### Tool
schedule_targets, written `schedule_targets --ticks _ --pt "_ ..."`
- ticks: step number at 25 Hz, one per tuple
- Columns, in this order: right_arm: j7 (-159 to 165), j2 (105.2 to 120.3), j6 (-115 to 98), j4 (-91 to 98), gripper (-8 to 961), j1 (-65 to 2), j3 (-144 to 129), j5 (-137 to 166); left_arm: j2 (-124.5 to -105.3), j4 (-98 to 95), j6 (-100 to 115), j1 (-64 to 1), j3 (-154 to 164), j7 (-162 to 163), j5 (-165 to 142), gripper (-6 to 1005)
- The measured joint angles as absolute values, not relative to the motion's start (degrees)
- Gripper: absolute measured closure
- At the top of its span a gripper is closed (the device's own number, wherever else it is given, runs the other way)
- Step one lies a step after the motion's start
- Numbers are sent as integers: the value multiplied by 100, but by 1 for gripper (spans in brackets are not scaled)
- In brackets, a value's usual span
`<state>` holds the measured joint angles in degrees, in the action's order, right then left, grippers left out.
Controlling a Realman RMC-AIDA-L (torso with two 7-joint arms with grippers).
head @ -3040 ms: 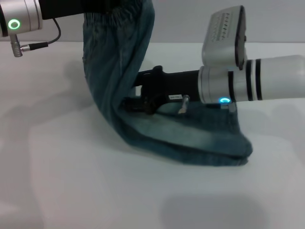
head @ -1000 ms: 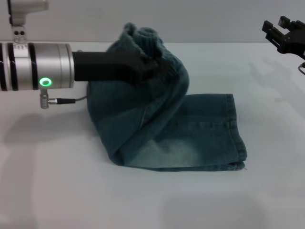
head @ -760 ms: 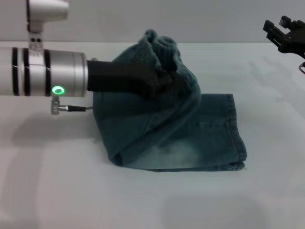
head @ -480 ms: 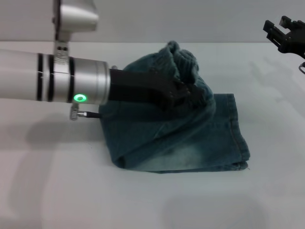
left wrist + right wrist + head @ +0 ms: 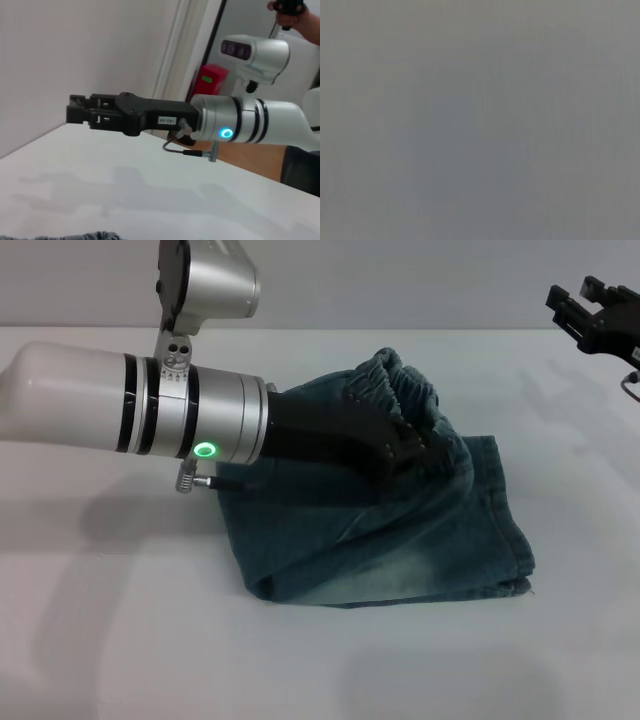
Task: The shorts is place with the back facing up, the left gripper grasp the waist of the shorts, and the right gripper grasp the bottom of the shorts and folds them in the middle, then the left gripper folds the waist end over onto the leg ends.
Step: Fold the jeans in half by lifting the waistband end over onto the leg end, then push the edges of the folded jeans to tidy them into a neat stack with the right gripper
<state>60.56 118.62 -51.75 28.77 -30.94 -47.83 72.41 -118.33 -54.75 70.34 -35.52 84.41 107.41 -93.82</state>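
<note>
Head view: left gripper (image 5: 400,452), clamped on the waist (image 5: 415,400), has carried it toward 3 o'clock over the shorts (image 5: 380,540), nearly completing the fold; right gripper (image 5: 590,315), jaws parted and empty, sits parked at 2 o'clock.

Right gripper (image 5: 80,111) hovers above white table (image 5: 150,185); denim edge (image 5: 92,235) just visible.

We can see one small white label on the black body of the right pincer (image 5: 80,111), just behind its fingers. It has tiny dark print on it, but we cannot read the letters or numbers. We find no other words, brands or signs.
</note>
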Motion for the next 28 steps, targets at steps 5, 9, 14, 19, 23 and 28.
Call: schedule_targets --ticks 5,9,14,19,23,28 --pt "6055 11867 -5175 2868 495 -3093 -4781 7242 -11824 -5430 6996 -3568 8409 10760 -9276 928" --pt "6055 11867 -5175 2838 495 -3098 -4781 7242 -11817 -5421 6972 -3572 8409 10781 -9275 925" --pt "6055 11865 -5176 2824 495 -3105 -4781 7242 -11822 -5426 6860 -3561 8412 10780 -9273 821" --pt "6055 11865 -5177 2824 495 -3104 -4781 7242 -11812 -5447 6845 -3535 8380 10768 -9257 727" --pt "6055 11864 -5190 2824 494 -3102 -4782 7242 -11805 -5437 6845 -3501 8238 10730 -9250 693" --pt "5995 11865 -5343 2827 494 -3091 -4837 7272 -11816 -5379 6783 -3364 7576 10437 -9193 684"
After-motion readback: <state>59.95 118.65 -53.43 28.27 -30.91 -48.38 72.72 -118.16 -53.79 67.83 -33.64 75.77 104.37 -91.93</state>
